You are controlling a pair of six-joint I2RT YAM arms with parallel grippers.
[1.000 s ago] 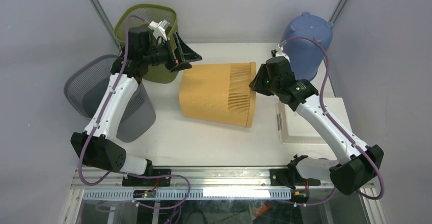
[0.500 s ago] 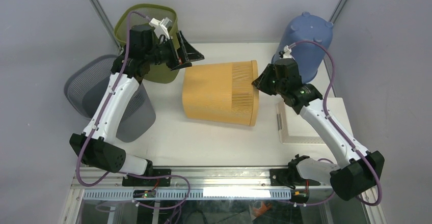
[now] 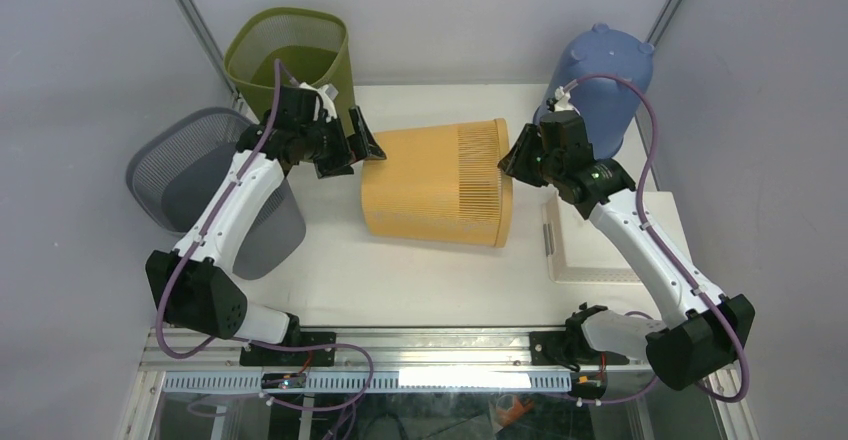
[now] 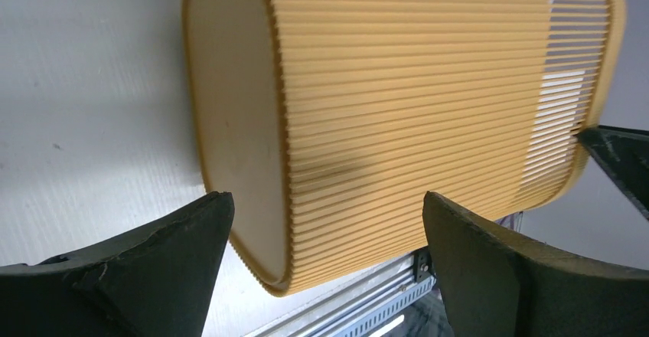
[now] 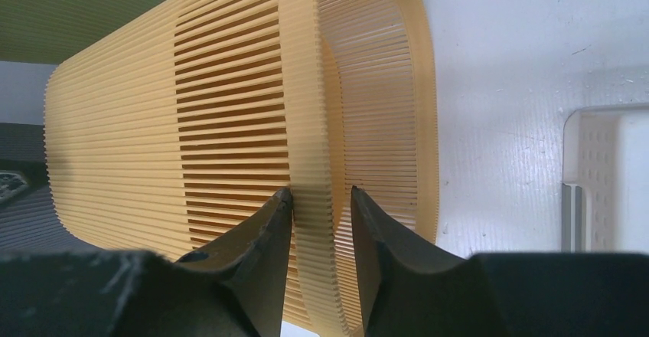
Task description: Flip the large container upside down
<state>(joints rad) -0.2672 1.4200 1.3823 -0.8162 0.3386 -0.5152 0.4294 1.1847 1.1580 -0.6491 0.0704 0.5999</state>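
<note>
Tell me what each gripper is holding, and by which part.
The right gripper pinches the orange basket by its open rim, jaws clamped across the wall. The left gripper is open near the base, holding nothing.

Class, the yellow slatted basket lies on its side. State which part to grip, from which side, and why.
Grip the rim band at the open mouth, from the right: the basket lies with its mouth facing that way, and the thin wall fits between narrow jaws.

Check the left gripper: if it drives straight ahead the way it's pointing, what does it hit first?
The yellow basket, lying on its side. The left gripper is open and lined up on the edge where the closed bottom meets the ribbed wall. Nothing shows in between, though the remaining gap is hard to judge.
</note>
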